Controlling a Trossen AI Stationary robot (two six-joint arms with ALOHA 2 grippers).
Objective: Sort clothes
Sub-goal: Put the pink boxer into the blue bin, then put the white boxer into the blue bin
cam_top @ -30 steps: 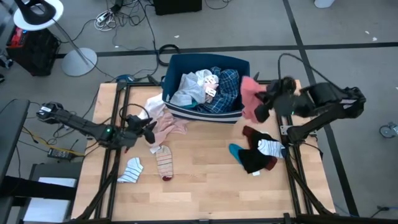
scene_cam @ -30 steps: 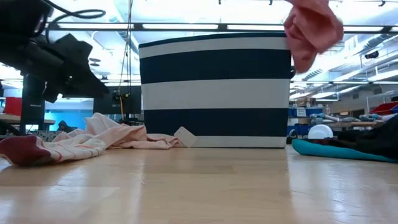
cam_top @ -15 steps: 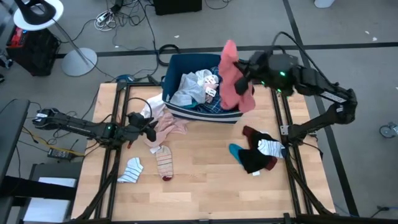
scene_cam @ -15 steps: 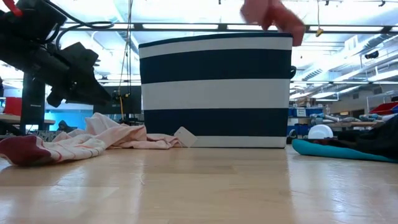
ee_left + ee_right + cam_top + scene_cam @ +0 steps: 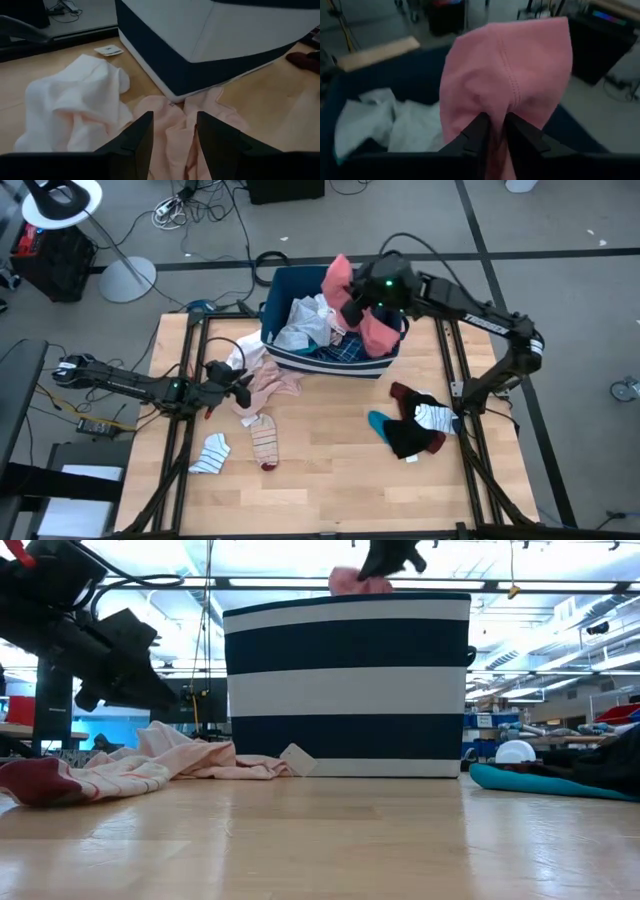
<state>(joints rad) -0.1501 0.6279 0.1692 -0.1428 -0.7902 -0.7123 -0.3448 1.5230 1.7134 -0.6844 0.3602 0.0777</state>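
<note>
A pink garment [image 5: 372, 330] hangs over the dark blue bin with a white stripe [image 5: 345, 690], and my right gripper [image 5: 356, 304] is shut on it above the bin's right half. Inside the bin lie white and blue plaid clothes [image 5: 310, 320]. My left gripper [image 5: 172, 135] stands open low over a pale pink garment [image 5: 170, 115] on the table, left of the bin and next to a white garment [image 5: 75, 100]. Whether its fingers touch the cloth cannot be told. My right gripper pinches a bunched fold of the pink garment [image 5: 507, 107] between its two fingers [image 5: 479, 131]. The fingers slant down from the table's right side. The cloth bulges past the fingertips. It is lifted, one end sticking up [image 5: 338, 272] and the other hanging slack into the bin [image 5: 378, 338].
Two striped socks [image 5: 212, 452] [image 5: 265, 440] lie on the wooden table near the left front. A heap of dark, red, teal and striped clothes [image 5: 415, 425] lies at the right. Bare wood [image 5: 330, 470] spreads across the table's middle and front.
My right gripper has swung from beyond the bin's right side toward the table's left, over the bin, carrying the pink garment. The garment now hangs over the bin's inside rather than outside its right wall.
</note>
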